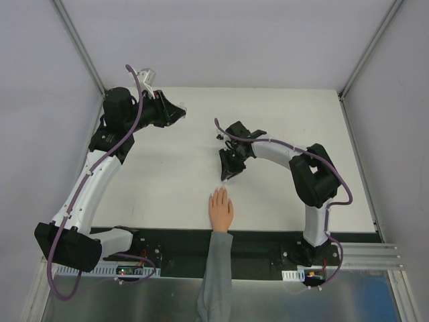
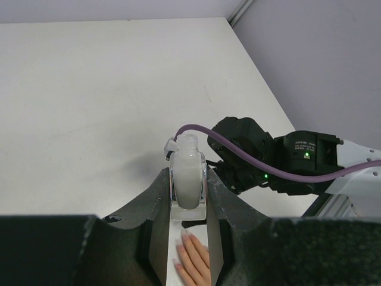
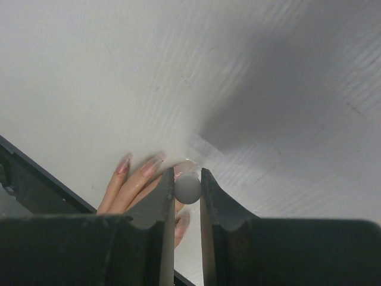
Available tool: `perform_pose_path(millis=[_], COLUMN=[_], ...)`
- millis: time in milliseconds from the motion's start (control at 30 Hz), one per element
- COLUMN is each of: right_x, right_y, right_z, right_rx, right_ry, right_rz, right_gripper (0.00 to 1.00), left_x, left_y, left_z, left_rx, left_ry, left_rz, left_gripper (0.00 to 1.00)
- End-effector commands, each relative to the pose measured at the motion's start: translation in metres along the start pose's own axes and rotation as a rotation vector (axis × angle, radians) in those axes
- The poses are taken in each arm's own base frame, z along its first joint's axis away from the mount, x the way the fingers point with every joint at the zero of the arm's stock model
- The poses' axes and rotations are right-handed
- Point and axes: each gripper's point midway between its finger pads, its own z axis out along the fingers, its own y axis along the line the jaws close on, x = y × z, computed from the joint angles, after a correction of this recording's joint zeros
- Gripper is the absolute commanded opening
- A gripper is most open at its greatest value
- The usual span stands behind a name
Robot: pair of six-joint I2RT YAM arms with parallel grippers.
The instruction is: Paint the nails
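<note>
The peach mannequin hand [image 1: 221,209] with a grey sleeve [image 1: 216,275] lies palm down at the table's near edge. Its pinkish nails [image 3: 153,162] show in the right wrist view. My right gripper [image 1: 226,176] hangs just above the fingertips, shut [image 3: 187,177] on a round grey-white brush cap [image 3: 188,188]; the brush itself is hidden below it. My left gripper [image 1: 179,112] is raised at the far left, shut [image 2: 189,173] on a small clear uncapped bottle [image 2: 188,177] of milky polish. The hand [image 2: 195,260] shows far beneath it.
The white table [image 1: 167,181] has a black strip [image 1: 261,243] along its near edge where the arm bases sit. Grey walls and metal posts close in the left, right and back. The right arm [image 2: 280,161] shows in the left wrist view.
</note>
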Motion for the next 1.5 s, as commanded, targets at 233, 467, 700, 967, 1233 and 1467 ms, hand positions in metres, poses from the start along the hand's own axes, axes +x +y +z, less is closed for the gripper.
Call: perform_pose_path(millis=[233, 467, 700, 967, 1233, 1467], right_x=[-0.003, -0.003, -0.004, -0.006, -0.006, -0.007], right_y=[0.025, 0.024, 0.021, 0.02, 0.017, 0.013], right_z=[-0.009, -0.004, 0.0, 0.003, 0.006, 0.007], right_rx=[-0.088, -0.078, -0.071, -0.061, -0.052, -0.04], right_ry=[-0.028, -0.02, -0.015, -0.01, -0.004, -0.002], right_rz=[-0.03, -0.005, -0.001, 0.002, 0.006, 0.016], right_gripper=[0.0, 0.0, 0.0, 0.0, 0.0, 0.0], left_x=[-0.021, -0.021, -0.021, -0.022, -0.024, -0.024], left_y=[-0.013, -0.013, -0.012, -0.011, -0.011, -0.01], left_z=[-0.011, -0.011, -0.012, -0.011, -0.01, -0.01], left_rx=[0.034, 0.031, 0.032, 0.032, 0.034, 0.034], left_ry=[-0.064, -0.066, -0.067, -0.064, -0.065, -0.065], left_rz=[0.056, 0.058, 0.061, 0.059, 0.061, 0.061], left_gripper=[0.0, 0.0, 0.0, 0.0, 0.0, 0.0])
